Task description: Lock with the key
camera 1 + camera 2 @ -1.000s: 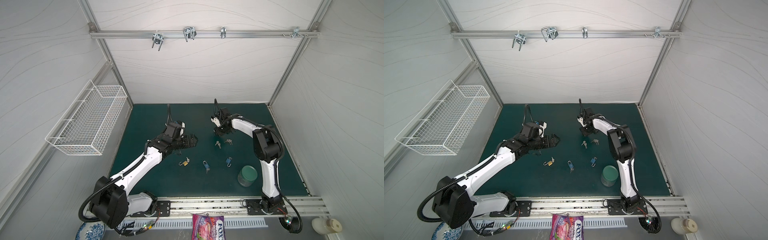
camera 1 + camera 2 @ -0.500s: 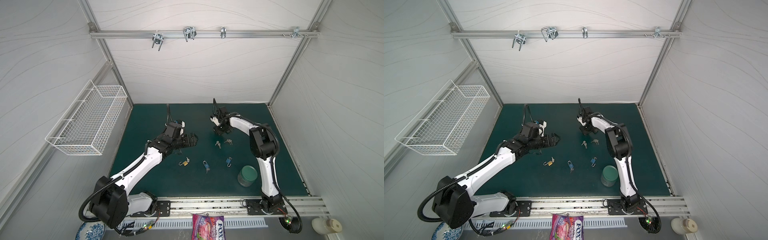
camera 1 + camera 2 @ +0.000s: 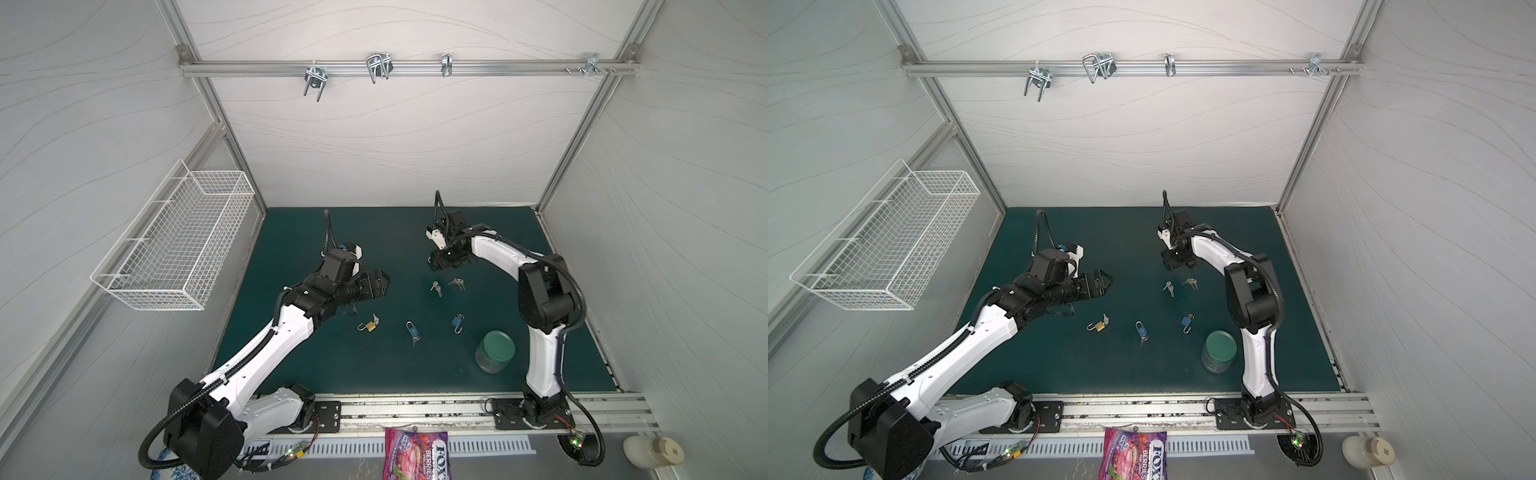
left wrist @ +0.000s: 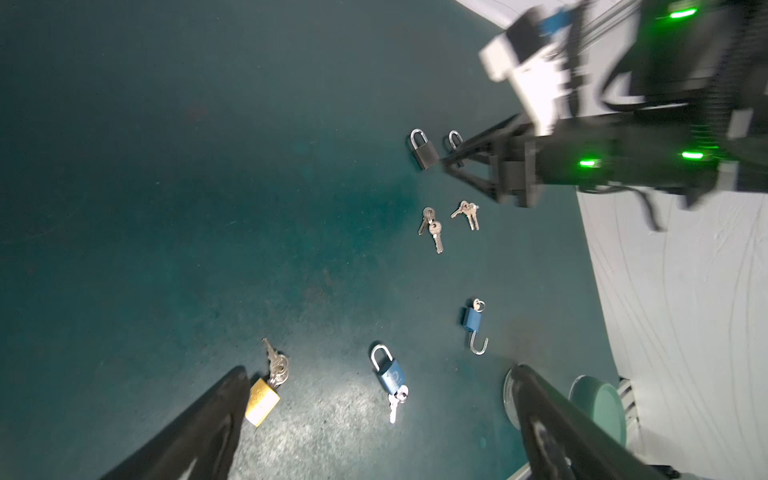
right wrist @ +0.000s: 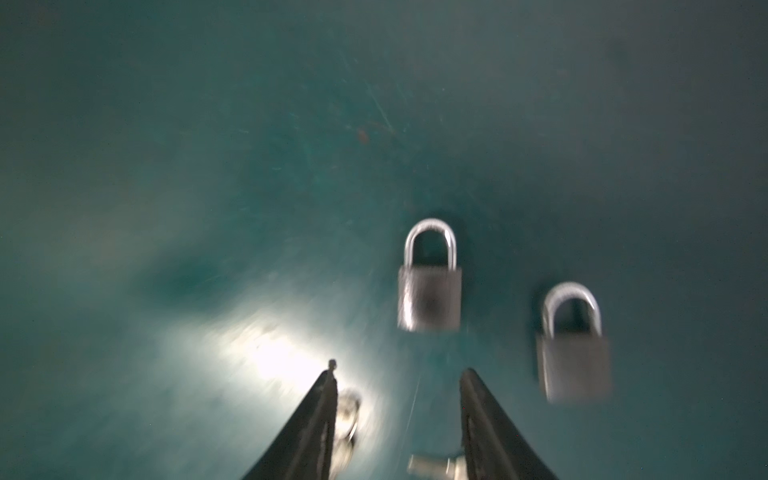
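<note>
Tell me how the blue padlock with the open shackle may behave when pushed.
The blue padlock lies flat on the mat, so it would probably slide, not roll. Its open shackle may swing or catch on a fingertip. It looks compact and metallic, so it is likely heavy for its size.

I am hovering over a green mat (image 3: 291, 232) whose far-left stretch is lying bare, giving my wide-spread left gripper (image 3: 384, 285) room to sweep. Toward the front rail a gold padlock (image 3: 369, 327), a shut blue padlock (image 3: 411, 329) and an open blue padlock (image 3: 456, 321) are sitting in a loose row, with strips of mat between them. A green-lidded jar (image 3: 494, 351) is standing beside my right arm, blocking a low pass there. A key bunch (image 4: 432, 227) and a second key bunch (image 4: 467, 214) are lying close by my right gripper (image 5: 399, 370). A dark padlock (image 5: 429, 299) and a second dark padlock (image 5: 573, 361) are lying just ahead of its parted tips, mat showing between them.
</note>
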Robot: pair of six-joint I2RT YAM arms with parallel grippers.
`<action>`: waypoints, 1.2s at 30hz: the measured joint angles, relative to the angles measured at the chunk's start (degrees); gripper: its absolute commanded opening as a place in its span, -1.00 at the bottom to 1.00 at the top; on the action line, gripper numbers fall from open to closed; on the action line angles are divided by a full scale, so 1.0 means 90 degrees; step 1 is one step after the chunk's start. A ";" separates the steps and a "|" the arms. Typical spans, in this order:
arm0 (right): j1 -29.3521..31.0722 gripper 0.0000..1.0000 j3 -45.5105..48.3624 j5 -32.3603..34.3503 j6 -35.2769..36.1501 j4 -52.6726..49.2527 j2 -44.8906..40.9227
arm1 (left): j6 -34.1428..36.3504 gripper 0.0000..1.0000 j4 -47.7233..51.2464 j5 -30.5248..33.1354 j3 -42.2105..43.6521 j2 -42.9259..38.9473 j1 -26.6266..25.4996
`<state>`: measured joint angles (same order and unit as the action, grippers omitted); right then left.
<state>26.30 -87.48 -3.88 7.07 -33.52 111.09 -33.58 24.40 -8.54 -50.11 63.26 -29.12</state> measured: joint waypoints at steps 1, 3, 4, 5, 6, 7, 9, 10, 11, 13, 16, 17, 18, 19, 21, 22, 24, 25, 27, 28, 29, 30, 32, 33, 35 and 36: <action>0.0029 -0.06 0.0209 0.0019 -0.0100 0.0012 -0.0342 | -0.0051 0.98 0.0019 0.0063 0.0095 -0.0073 -0.0141; 0.0155 -0.10 0.0673 0.0095 -0.0335 0.0024 -0.1149 | -0.0211 0.98 0.0017 0.0192 0.0386 -0.0240 -0.0517; 0.0243 -0.10 0.0843 0.0141 -0.0430 0.0029 -0.1440 | -0.0299 0.98 0.0015 0.0204 0.0505 -0.0289 -0.0663; 0.0389 -0.11 0.1054 0.0221 -0.0544 0.0017 -0.1783 | -0.0420 0.98 -0.0029 0.0231 0.0668 -0.0335 -0.0852; 0.0563 -0.11 0.1273 0.0287 -0.0678 0.0010 -0.2101 | -0.0544 0.98 -0.0078 0.0255 0.0818 -0.0357 -0.1027; 0.0721 -0.11 0.1467 0.0325 -0.0801 0.0000 -0.2336 | -0.0658 0.98 -0.0109 0.0279 0.0937 -0.0359 -0.1188; 0.1115 -0.11 0.1933 0.0420 -0.1086 -0.0049 -0.2803 | -0.0908 0.98 -0.0233 0.0381 0.1161 -0.0357 -0.1532; 0.1314 -0.11 0.2147 0.0478 -0.1214 -0.0100 -0.2980 | -0.1013 0.98 -0.0289 0.0408 0.1231 -0.0357 -0.1647; 0.1547 -0.11 0.2375 0.0568 -0.1375 -0.0160 -0.3162 | -0.1139 0.98 -0.0381 0.0423 0.1304 -0.0359 -0.1741; 0.2016 -0.11 0.2790 0.0726 -0.1683 -0.0282 -0.3461 | -0.1360 0.98 -0.0617 0.0420 0.1460 -0.0393 -0.1853; 0.2718 -0.14 0.3249 0.0928 -0.2181 -0.0423 -0.3733 | -0.1654 0.97 -0.0886 0.0440 0.1766 -0.0607 -0.1858; 0.2936 -0.15 0.3376 0.1001 -0.2363 -0.0454 -0.3796 | -0.1722 0.98 -0.0903 0.0447 0.1843 -0.0692 -0.1838; 0.3109 -0.16 0.3475 0.1049 -0.2514 -0.0469 -0.3827 | -0.1783 0.98 -0.0933 0.0442 0.1899 -0.0758 -0.1783; 0.3293 -0.16 0.3568 0.1088 -0.2696 -0.0476 -0.3840 | -0.1829 0.98 -0.0957 0.0408 0.1953 -0.0828 -0.1719; 0.3592 -0.20 0.3711 0.1175 -0.3009 -0.0464 -0.3810 | -0.1911 0.98 -0.1081 0.0248 0.2069 -0.0942 -0.1443; 0.3723 -0.21 0.3764 0.1222 -0.3160 -0.0449 -0.3769 | -0.1953 0.98 -0.1154 0.0136 0.2147 -0.0998 -0.1236; 0.3903 -0.22 0.3813 0.1297 -0.3400 -0.0381 -0.3614 | -0.1972 0.98 -0.1217 -0.0080 0.2273 -0.1110 -0.0801; 0.3971 -0.22 0.3815 0.1336 -0.3521 -0.0311 -0.3478 | -0.1970 0.98 -0.1219 -0.0202 0.2324 -0.1175 -0.0573; 0.4046 -0.22 0.3813 0.1387 -0.3704 -0.0155 -0.3225 | -0.1962 0.97 -0.1226 -0.0452 0.2404 -0.1304 -0.0153; 0.4065 -0.22 0.3810 0.1413 -0.3779 -0.0080 -0.3096 | -0.1962 0.97 -0.1239 -0.0585 0.2448 -0.1372 0.0056; 0.4073 -0.21 0.3798 0.1435 -0.3849 -0.0019 -0.2965 | -0.1962 0.96 -0.1270 -0.0716 0.2506 -0.1438 0.0253; 0.4078 -0.20 0.3772 0.1447 -0.3886 0.0010 -0.2844 | -0.1962 0.96 -0.1297 -0.0843 0.2562 -0.1486 0.0413; 0.4082 -0.20 0.3619 0.1474 -0.3932 0.0044 -0.2535 | -0.1965 0.95 -0.1333 -0.1095 0.2693 -0.1566 0.0712; 0.4087 -0.20 0.3534 0.1481 -0.3951 0.0066 -0.2395 | -0.1967 0.95 -0.1333 -0.1190 0.2742 -0.1598 0.0806; 0.4095 -0.20 0.3332 0.1501 -0.3973 0.0112 -0.2103 | -0.1970 0.94 -0.1338 -0.1355 0.2849 -0.1683 0.0988; 0.4102 -0.20 0.3247 0.1506 -0.3976 0.0126 -0.1982 | -0.1974 0.93 -0.1345 -0.1443 0.2897 -0.1729 0.1078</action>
<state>63.22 -58.26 9.67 -28.71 -32.38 93.25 -51.35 12.29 -21.52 -24.03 47.70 -19.42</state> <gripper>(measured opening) 0.401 0.973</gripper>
